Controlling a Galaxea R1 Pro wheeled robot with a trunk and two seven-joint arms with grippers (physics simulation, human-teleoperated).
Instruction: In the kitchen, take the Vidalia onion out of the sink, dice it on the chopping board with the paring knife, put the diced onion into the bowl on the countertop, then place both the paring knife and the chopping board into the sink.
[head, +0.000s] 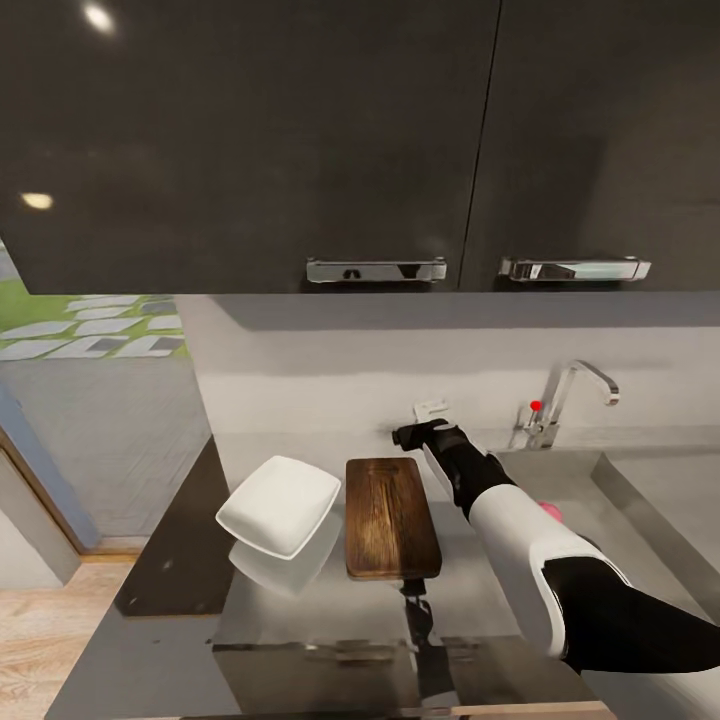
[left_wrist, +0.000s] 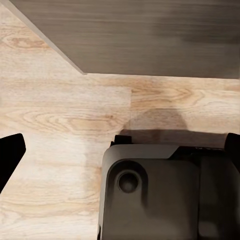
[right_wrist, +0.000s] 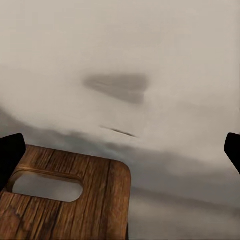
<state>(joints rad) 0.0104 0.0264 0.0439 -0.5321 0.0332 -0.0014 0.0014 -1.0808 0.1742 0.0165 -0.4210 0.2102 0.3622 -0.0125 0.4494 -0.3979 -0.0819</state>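
**Kid:** Just under the right gripper (head: 425, 425), what is that?

**Dad:** The chopping board (head: 390, 517), bare. Its jaws are spread wide, holding nothing. A pink bit, likely the Vidalia onion (head: 551, 511), sits in the sink (head: 640, 500) behind that arm.

**Kid:** So nothing is cut?

**Dad:** I think not. The bowl (head: 280, 503) beside the board looks empty. I can't spot the knife. The left jaws are spread too, down by the floor (left_wrist: 60, 125).
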